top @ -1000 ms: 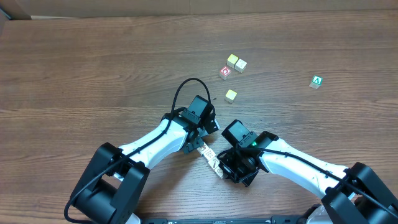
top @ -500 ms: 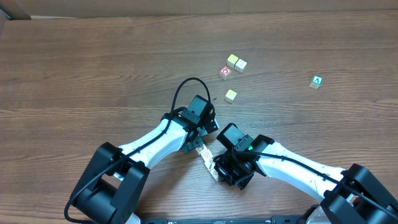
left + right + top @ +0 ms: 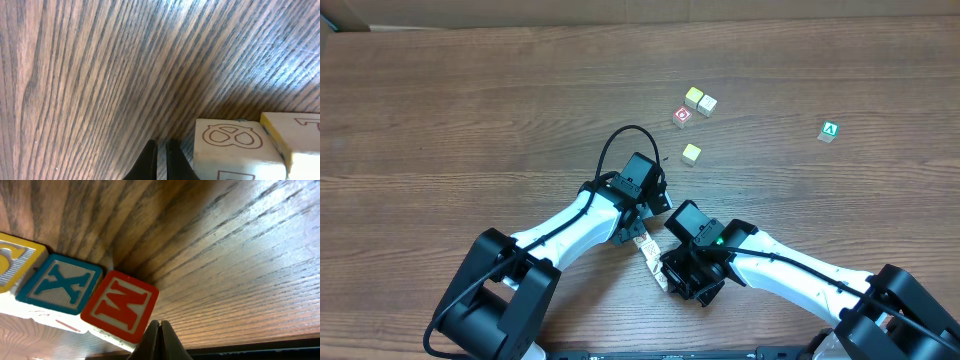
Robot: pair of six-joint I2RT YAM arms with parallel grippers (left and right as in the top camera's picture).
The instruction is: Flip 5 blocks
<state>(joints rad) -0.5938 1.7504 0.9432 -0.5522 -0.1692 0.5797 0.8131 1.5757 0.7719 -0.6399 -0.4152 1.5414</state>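
**Advance of the right arm against the block row**

Over the last second the right gripper [image 3: 159, 339] has been carried leftward and slightly downward in the overhead frame. The lower end of the row of blocks [image 3: 649, 252] at lower centre has been pushed leftward by it. The left gripper [image 3: 161, 159] has not been displaced and is held at the upper end of the row.

Both claws are seen clenched, and nothing is grasped by either. In the right wrist view the closed tips are set just beside the red M block [image 3: 120, 307], which is touching the blue X block [image 3: 59, 286] in the left half of the frame. In the left wrist view the tips are placed just beside the pretzel-marked block [image 3: 227, 145] at lower right.

The visible part of the row is seen to have shifted leftward, most at its lower end, but no flip is judged to have been completed in this interval. The move is read as a push against the lower end of the row. How many blocks make up the row cannot be told.

The yellow-topped cubes [image 3: 693, 97], the red-faced cube [image 3: 682, 116] and the green A cube [image 3: 829, 130] are left undisturbed in the upper right of the table [image 3: 470, 100].
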